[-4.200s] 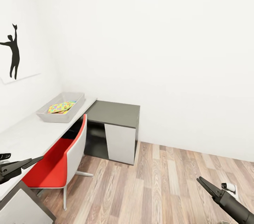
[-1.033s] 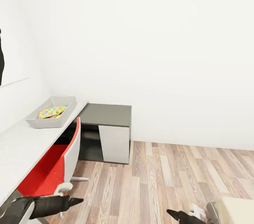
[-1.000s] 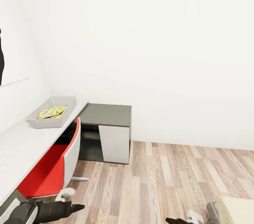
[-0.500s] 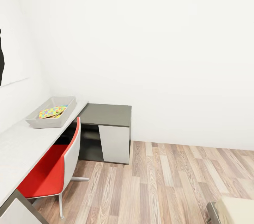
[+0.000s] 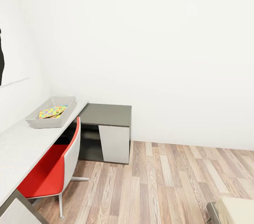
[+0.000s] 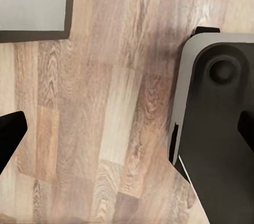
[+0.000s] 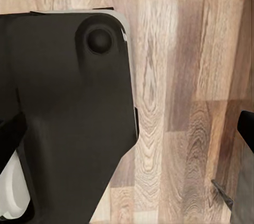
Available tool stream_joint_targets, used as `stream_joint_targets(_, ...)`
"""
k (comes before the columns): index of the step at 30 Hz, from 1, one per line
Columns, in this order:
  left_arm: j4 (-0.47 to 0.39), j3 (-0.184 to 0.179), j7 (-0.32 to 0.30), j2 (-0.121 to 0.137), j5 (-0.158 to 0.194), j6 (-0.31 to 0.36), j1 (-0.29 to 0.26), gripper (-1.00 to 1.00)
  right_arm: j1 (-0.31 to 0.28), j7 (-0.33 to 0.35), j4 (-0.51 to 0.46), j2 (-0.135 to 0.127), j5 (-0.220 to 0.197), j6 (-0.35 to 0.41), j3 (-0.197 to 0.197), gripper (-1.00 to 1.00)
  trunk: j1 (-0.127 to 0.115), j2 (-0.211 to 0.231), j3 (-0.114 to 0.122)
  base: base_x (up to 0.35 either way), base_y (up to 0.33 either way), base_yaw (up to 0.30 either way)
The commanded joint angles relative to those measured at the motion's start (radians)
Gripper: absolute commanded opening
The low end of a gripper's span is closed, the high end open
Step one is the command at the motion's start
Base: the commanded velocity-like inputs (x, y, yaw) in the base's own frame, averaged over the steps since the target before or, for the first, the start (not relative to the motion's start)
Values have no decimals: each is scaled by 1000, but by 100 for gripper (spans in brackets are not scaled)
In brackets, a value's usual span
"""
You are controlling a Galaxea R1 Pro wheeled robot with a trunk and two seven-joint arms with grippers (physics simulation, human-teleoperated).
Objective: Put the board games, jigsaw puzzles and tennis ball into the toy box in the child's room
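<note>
The light grey toy box (image 5: pixel 41 122) stands on the pale table (image 5: pixel 21 144) against the left wall. A multicoloured jigsaw puzzle (image 5: pixel 53 111) lies flat inside it; whether a second one lies under it I cannot tell. The board games and the tennis ball are out of view. A cream corner of the bed (image 5: pixel 235 208) shows at the lower right. My left gripper (image 6: pixel 127 131) hangs open over the wood floor beside my black base (image 6: pixel 222 144), its fingertips (image 6: pixel 10 134) wide apart. My right gripper (image 7: pixel 127 128) is also open and empty above the floor and base.
A red and white chair (image 5: pixel 53 169) is tucked at the table. The table's lower dark grey section (image 5: pixel 107 114) with a white door stands past it. Open wood-plank floor (image 5: pixel 165 181) stretches between the table and the bed.
Both arms have dropped out of the head view since the oldest frame. Since the oldest frame the camera has swung a little to the right. The toy box and puzzle have not moved.
</note>
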Motion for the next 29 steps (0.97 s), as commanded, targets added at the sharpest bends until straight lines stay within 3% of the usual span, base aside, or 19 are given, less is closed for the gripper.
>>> stream_joint_targets(1,3,1,8,-2,9,-7,-1,100,-1,-11,1,1,-8,-4,8,100,1,-2,-2,0,0,0)
stream_joint_targets(12,1,2,20,-4,12,-5,1,100,-1,-31,3,-8,-15,-18,7,100,1,-2,-2,0,0,0)
stream_joint_targets(18,-4,4,16,-19,14,-6,0,100,-1,-31,3,-19,-10,-20,10,100,1,-2,-2,0,0,0)
stream_joint_targets(29,-5,2,15,-25,9,-6,0,100,-1,-31,3,-12,-10,-21,11,100,1,-2,-2,0,0,0)
